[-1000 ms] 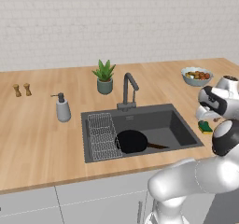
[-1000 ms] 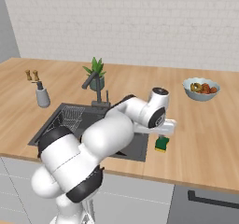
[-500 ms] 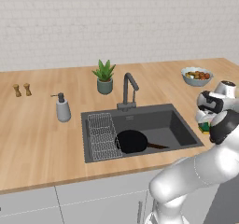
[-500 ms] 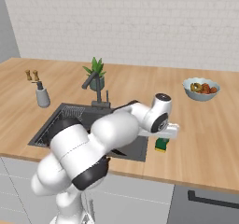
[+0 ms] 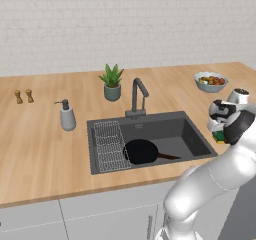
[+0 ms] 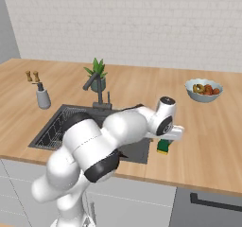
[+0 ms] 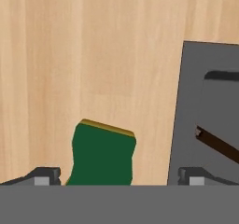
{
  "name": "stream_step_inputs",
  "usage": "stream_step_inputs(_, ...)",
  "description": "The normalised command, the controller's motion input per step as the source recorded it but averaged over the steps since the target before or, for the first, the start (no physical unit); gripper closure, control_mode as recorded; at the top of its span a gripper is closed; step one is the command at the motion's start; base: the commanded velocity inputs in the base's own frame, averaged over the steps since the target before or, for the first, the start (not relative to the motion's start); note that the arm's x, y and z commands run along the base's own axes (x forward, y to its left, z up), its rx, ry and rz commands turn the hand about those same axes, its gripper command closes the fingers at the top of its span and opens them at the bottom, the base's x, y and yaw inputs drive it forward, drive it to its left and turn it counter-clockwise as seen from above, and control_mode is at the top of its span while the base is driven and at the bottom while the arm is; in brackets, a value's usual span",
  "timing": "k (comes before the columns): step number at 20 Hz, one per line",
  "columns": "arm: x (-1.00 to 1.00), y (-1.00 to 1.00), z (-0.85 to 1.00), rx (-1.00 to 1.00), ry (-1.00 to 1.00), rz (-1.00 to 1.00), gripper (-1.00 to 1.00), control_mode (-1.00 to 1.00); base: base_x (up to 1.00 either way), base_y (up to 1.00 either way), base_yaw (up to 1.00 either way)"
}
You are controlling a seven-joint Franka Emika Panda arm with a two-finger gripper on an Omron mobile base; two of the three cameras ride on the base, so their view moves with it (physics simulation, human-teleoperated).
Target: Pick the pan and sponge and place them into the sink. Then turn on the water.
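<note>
The round black frying pan (image 5: 141,151) with a long straight dark handle lies flat in the large dark grey rectangular recessed sink (image 5: 195,132), just beside the wire grid rack (image 5: 111,145) that fills the basin's left end. The small rectangular sponge (image 7: 102,156), matte green on top over a thin yellow layer, rests on the pale, straight-grained wooden surface (image 5: 40,144) just beside the sink's right rim. The white arm's two-finger gripper (image 7: 119,176) hangs directly above the sponge; its jaws are spread wide, one dark tip on each side of the sponge, not touching it. A tall dark angular faucet (image 5: 138,97) stands behind the basin, near a small potted green plant (image 5: 112,81) and a grey soap dispenser bottle (image 5: 66,116). A pale shallow bowl (image 5: 210,80) holds mixed round fruit.
</note>
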Motion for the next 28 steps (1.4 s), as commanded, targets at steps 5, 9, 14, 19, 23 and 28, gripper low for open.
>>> stream_step_inputs(5,0.24,-0.21,-0.23,0.00,0.00,-0.02,-1.00,-1.00,0.00,0.00,0.00)
stream_step_inputs(9,0.13,-0.10,-0.30,0.00,0.02,-0.05,-1.00,-1.00,0.00,0.00,0.00)
stream_step_inputs(14,0.04,0.00,-0.28,0.00,0.01,-0.03,-1.00,-1.00,0.00,0.00,0.00)
stream_step_inputs(19,0.00,-0.01,-0.37,0.00,0.00,-0.02,-1.00,-1.00,0.00,0.00,0.00)
stream_step_inputs(23,-0.04,0.00,-0.42,0.00,0.00,-0.03,-1.00,-1.00,0.00,0.00,0.00)
stream_step_inputs(28,-0.16,0.00,-0.70,0.00,0.05,-0.06,-1.00,-1.00,0.00,0.00,0.00)
